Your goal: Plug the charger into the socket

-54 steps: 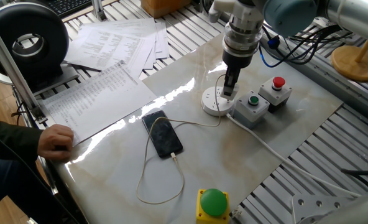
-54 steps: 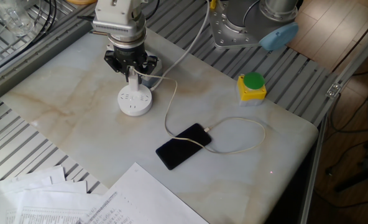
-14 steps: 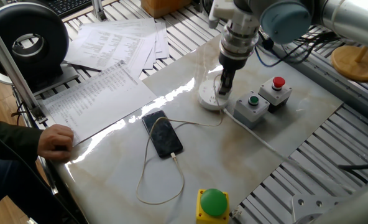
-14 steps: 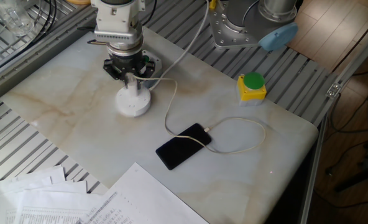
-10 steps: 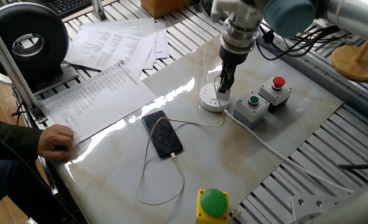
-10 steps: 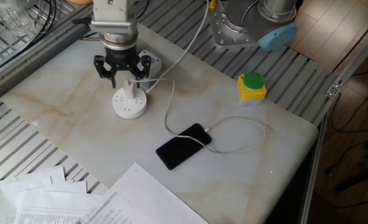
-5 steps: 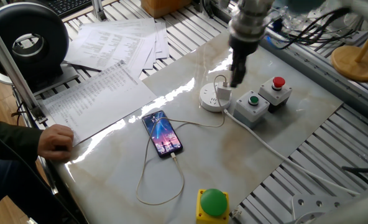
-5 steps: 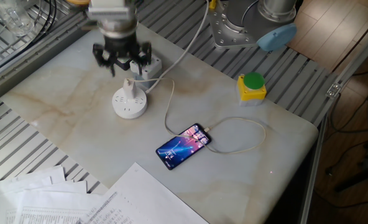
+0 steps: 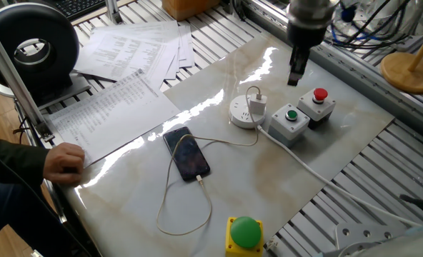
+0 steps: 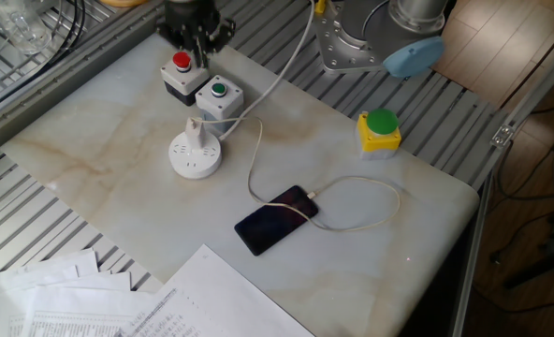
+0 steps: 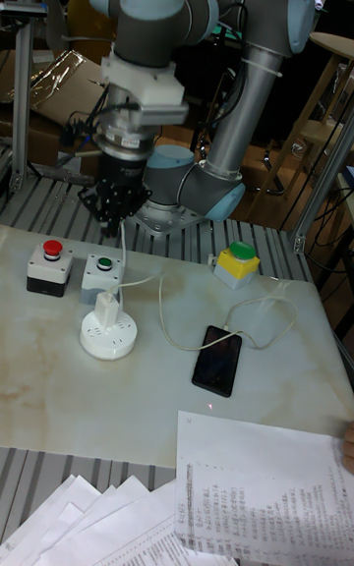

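The white charger (image 9: 257, 102) stands upright in the top of the round white socket (image 9: 244, 116) at the table's middle. Its thin cable (image 9: 229, 143) runs to the black phone (image 9: 186, 154). My gripper (image 9: 295, 77) hangs above and behind the socket, over the red-button box, closed and holding nothing. In the tall fixed view the gripper (image 11: 114, 222) is well above the charger (image 11: 106, 310) and socket (image 11: 106, 341). The other fixed view shows the charger (image 10: 194, 131) in the socket (image 10: 195, 158), with the gripper (image 10: 195, 36) at the far edge.
Two grey boxes sit right beside the socket, one with a green button (image 9: 291, 116) and one with a red button (image 9: 318, 98). A yellow box with a green button (image 9: 244, 234) is at the near edge. Papers (image 9: 118, 107) and a person's hand (image 9: 63, 163) lie left.
My gripper let go of the charger, which stays plugged in the socket, then rose and drew back toward the red-button box. The phone screen lit briefly and is dark again.
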### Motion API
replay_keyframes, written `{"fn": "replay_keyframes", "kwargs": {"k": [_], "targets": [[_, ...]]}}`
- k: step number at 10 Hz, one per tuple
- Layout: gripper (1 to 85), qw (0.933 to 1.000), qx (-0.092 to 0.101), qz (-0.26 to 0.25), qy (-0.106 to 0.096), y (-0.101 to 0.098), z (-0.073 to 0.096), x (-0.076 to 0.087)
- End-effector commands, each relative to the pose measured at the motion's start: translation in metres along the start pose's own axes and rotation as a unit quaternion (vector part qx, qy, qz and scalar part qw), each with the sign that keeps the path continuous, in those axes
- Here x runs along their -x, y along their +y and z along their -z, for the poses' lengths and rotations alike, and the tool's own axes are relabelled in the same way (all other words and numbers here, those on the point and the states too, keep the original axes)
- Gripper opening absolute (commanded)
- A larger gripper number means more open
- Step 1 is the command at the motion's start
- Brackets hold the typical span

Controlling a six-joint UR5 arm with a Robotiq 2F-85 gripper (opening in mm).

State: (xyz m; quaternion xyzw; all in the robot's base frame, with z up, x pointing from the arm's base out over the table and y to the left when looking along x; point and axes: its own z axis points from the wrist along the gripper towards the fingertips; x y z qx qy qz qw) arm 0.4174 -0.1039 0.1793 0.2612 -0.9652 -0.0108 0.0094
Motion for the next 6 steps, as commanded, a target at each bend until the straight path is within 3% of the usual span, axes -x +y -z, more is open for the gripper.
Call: {"fn": "replay_keyframes", "kwargs": {"k": [1,6], "targets": [[1.0,0.9973,0.013,-0.060,-0.040,0.003,0.027,0.011],[1.0,0.9931,0.031,-0.090,-0.068,0.006,0.026,0.031]]}}
